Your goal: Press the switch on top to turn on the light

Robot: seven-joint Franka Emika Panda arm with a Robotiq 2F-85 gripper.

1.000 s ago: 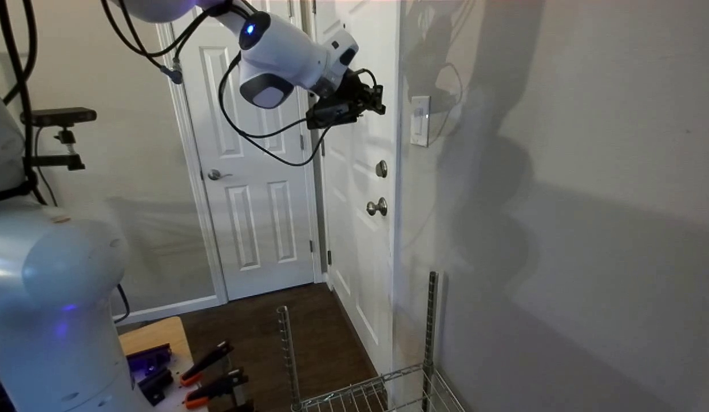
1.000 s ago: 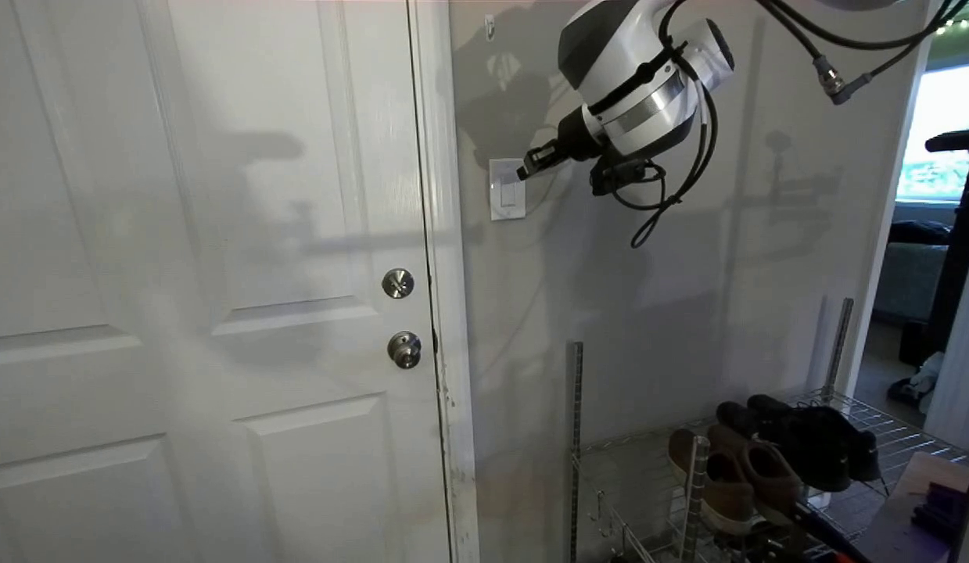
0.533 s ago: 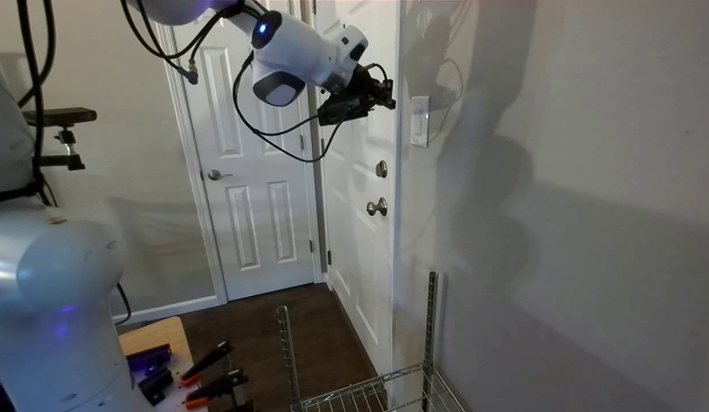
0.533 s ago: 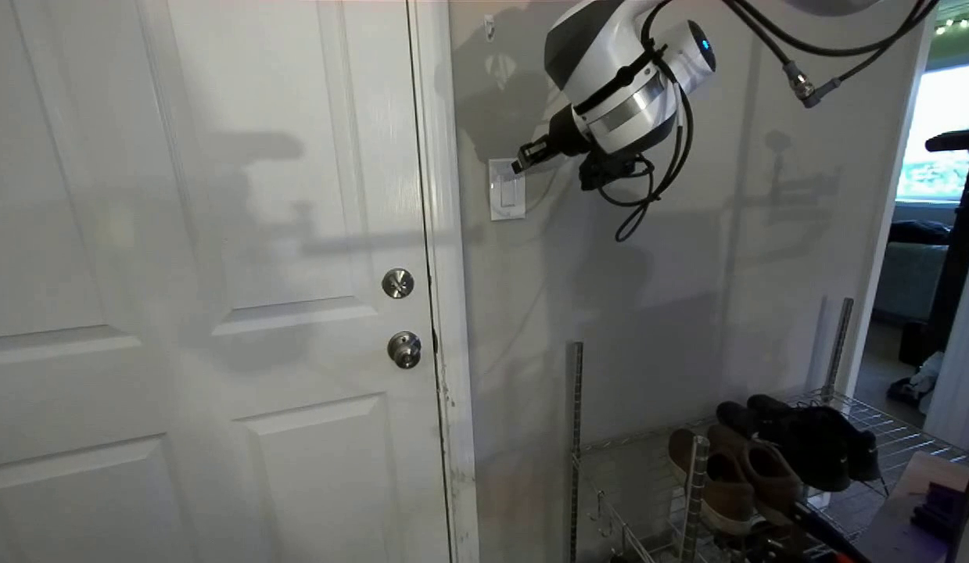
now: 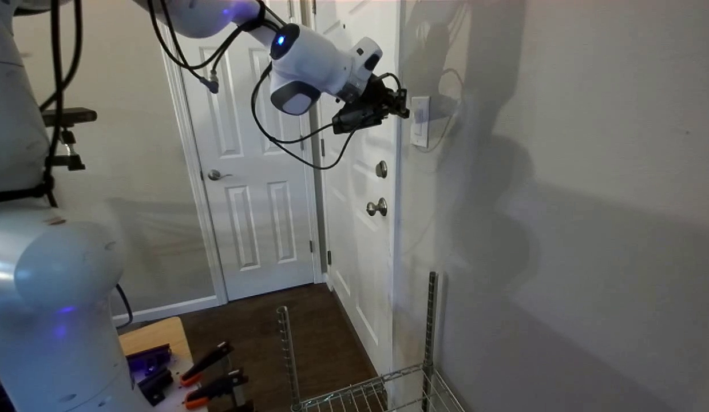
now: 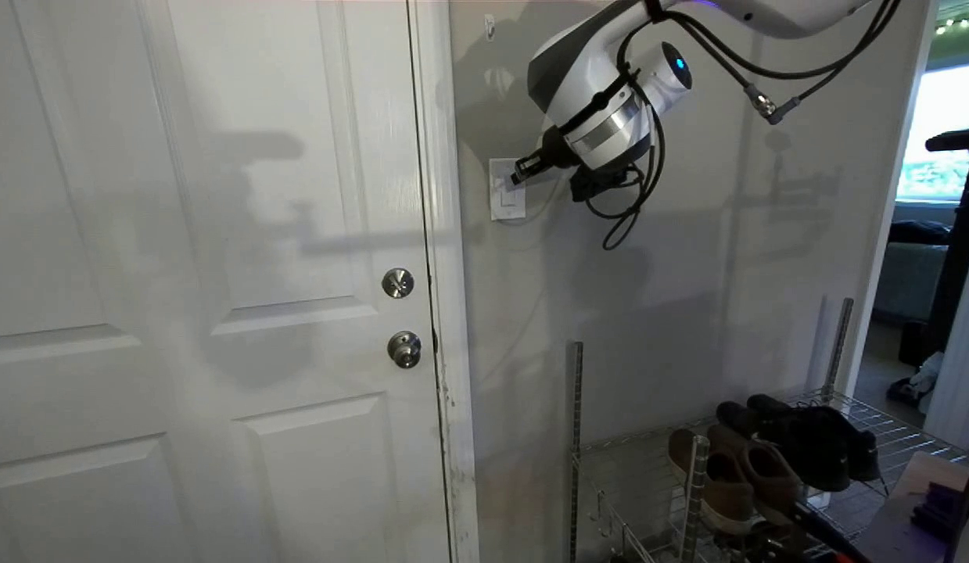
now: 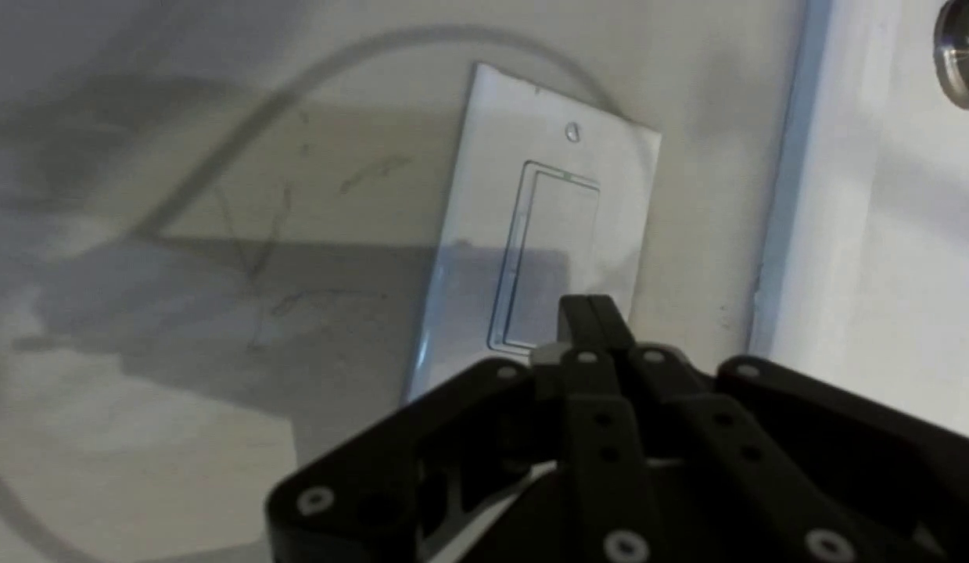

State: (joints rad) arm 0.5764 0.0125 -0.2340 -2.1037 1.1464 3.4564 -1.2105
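Observation:
The switch is a white upright wall plate with a rectangular rocker. It shows in both exterior views and, tilted, in the wrist view. My gripper is shut with nothing between its fingers and points at the wall. In the wrist view the gripper covers the lower right of the plate, and its shadow falls across the rocker. In an exterior view the gripper overlaps the plate's upper right. In an exterior view a narrow gap shows between the fingertips and the plate.
A white door with a deadbolt and a round knob stands beside the switch; its frame is close. A wire shelf rack with upright posts and shoes stands below. Cables hang from the arm.
My gripper has moved closer to the wall and the switch, and in the last half second a little downward. It stays shut. The switch plate has not moved.

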